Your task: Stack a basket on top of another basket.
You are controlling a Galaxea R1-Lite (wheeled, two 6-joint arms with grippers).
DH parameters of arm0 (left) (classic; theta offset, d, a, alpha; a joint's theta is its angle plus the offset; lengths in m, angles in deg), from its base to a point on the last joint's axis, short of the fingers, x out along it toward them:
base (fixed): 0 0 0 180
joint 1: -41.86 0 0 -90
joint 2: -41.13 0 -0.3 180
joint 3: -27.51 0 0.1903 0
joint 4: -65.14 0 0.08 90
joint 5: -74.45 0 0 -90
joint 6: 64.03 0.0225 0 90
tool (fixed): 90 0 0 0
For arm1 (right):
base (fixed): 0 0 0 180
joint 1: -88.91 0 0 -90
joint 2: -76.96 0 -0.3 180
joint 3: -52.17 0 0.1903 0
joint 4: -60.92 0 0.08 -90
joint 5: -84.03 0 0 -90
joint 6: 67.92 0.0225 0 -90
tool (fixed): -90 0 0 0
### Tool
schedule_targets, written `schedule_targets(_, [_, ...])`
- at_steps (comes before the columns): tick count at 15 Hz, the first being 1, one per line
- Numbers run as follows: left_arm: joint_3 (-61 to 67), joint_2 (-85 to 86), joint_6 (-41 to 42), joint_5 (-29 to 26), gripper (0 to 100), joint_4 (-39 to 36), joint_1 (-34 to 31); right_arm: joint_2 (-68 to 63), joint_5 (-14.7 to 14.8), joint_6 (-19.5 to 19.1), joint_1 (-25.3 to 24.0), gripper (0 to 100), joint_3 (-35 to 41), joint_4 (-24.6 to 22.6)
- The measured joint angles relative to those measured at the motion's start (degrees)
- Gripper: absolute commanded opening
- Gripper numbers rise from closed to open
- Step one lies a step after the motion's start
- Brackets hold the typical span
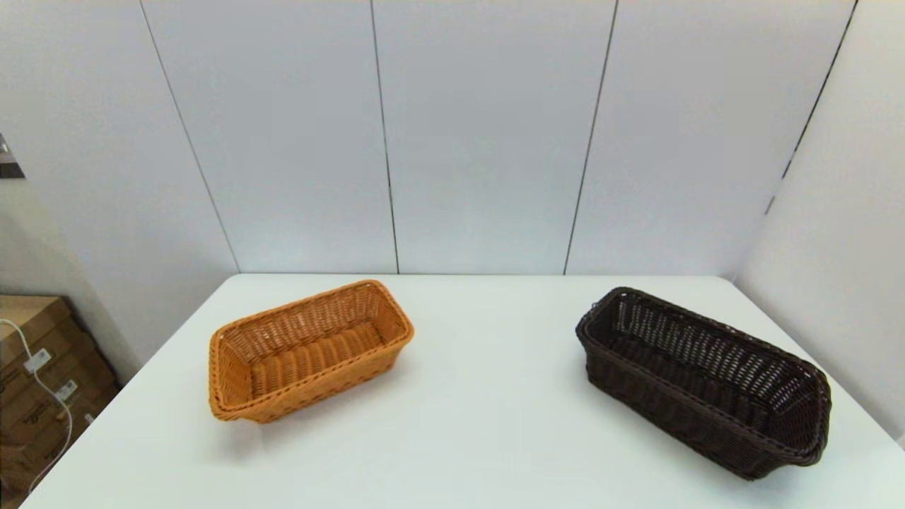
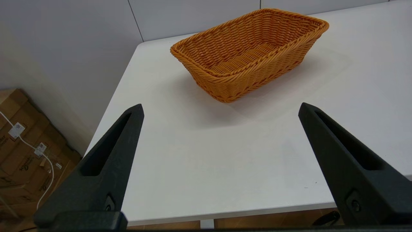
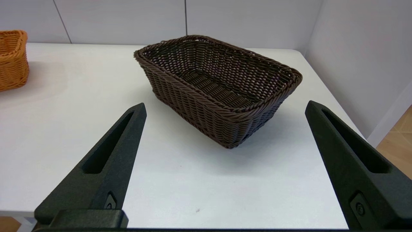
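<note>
On the white table [image 1: 466,424] sit two baskets, well apart. Its top is smooth and flat, with rounded far corners. Behind it stand pale grey wall panels [image 1: 488,134] with thin dark lines between them. Down on the floor at the left are brown cardboard boxes [image 1: 35,382] with a white cord [image 1: 42,385] lying over them. The dark basket [image 1: 707,382] is on the right side, close to the right edge. It is long, with four corners, and nearly black. Its sides are woven with little gaps you can see through, and its rim looks like a braid. It stands upright, turned at a slant, with nothing inside. The orange basket [image 1: 311,350] is on the left side. It is woven tighter, has the same braided rim and about the same shape, and is turned the other way. The left gripper [image 2: 220,108] hangs over the near edge, facing the orange basket, its black pointed fingers spread wide and holding nothing. The right gripper [image 3: 225,106] faces the dark basket, fingers spread wide too, touching nothing.
</note>
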Motion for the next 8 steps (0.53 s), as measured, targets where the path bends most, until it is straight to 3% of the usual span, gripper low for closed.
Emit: schedule_targets(8, [0.0, 0.0, -2.93, 0.22, 100, -0.1, 0.02, 0.0, 0.0, -0.02, -0.02, 100, 0.0, 0.02])
